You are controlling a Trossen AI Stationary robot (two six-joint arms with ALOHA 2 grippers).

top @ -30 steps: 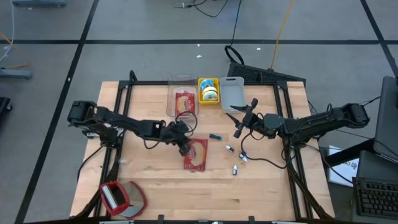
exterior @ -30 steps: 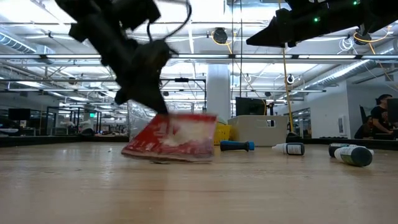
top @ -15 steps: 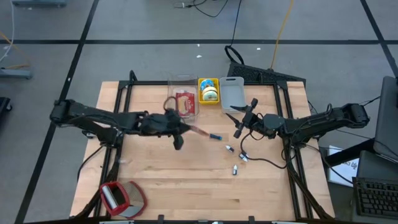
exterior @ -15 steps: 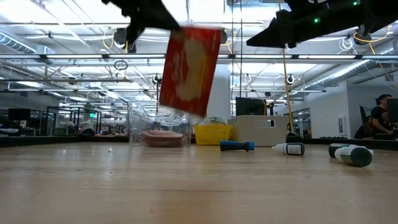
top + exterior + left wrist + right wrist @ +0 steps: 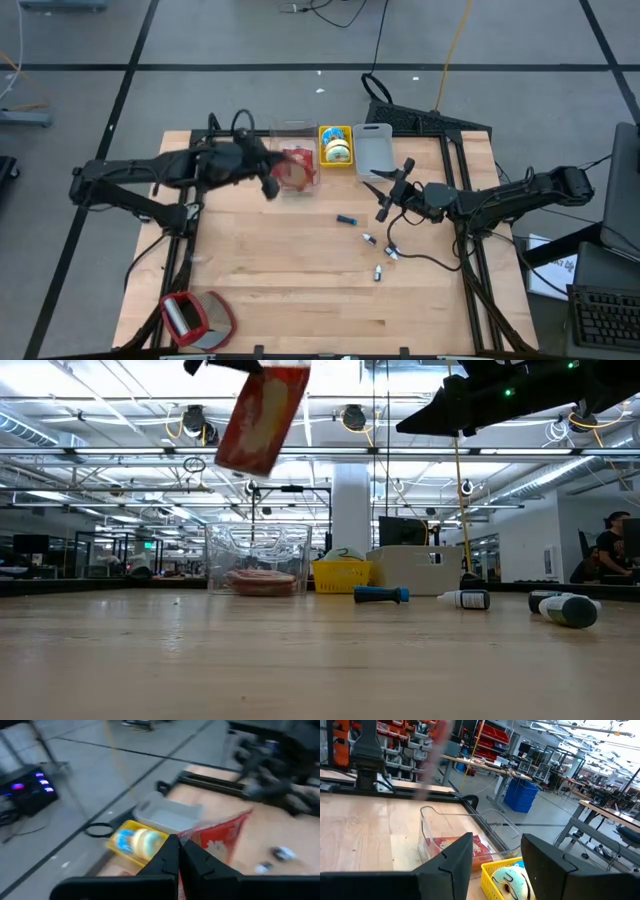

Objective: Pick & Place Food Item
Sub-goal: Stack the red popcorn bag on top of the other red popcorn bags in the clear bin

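A red food packet with a pale picture hangs high above the table, my left gripper shut on it. In the high view it shows over the clear container at the far middle of the table. Another red packet lies flat on that container's floor. In the left wrist view the held packet shows just past my shut fingers. My right gripper waits open at the right, raised and level, with nothing between its fingers. My left gripper pinches the red packet by its upper edge between its two shut fingers. The packet is lifted clear of the table and hangs tilted below the fingers, one lower corner lowest.
A yellow basket holding a round toy and a white tray stand to the right of the container. A blue marker and small bottles lie mid-table. A red-and-grey device sits at the near left corner.
My left gripper has risen and gone toward the table's far edge, staying shut on the packet. The packet lay with one edge on the table; now it is lifted clear, swung upright and carried over the clear container.
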